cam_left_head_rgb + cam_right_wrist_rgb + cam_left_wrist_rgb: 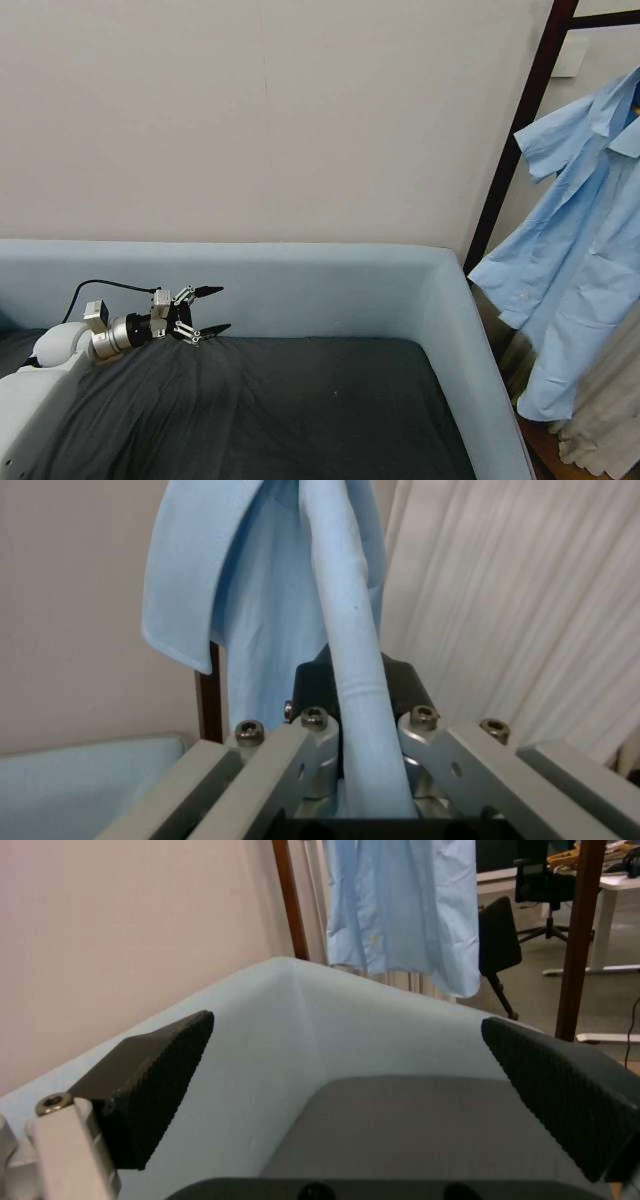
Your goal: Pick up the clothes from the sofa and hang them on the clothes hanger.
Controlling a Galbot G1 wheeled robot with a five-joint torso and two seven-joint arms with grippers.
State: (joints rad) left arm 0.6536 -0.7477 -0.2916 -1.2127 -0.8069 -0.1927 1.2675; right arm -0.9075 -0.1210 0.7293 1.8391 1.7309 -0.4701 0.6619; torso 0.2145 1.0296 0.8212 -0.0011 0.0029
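Light-blue shirt point(575, 260) hung beside the dark wooden rack point(520, 130), right of the sofa point(300, 280), with a fold pinched in the right gripper point(352, 697). Left gripper point(208, 310) gaped wide and empty over the seat. Shirt probably light, limp and slippery; best gripped at the collar or shoulder.

plain beige wall point(260, 120), with a small white plate point(571, 56) mounted high near its right end. pleated white curtain point(500, 615), hanging in vertical folds. background room: black office chair point(545, 883) on castors beside a white desk point(620, 881), both on a pale floor point(605, 1001).
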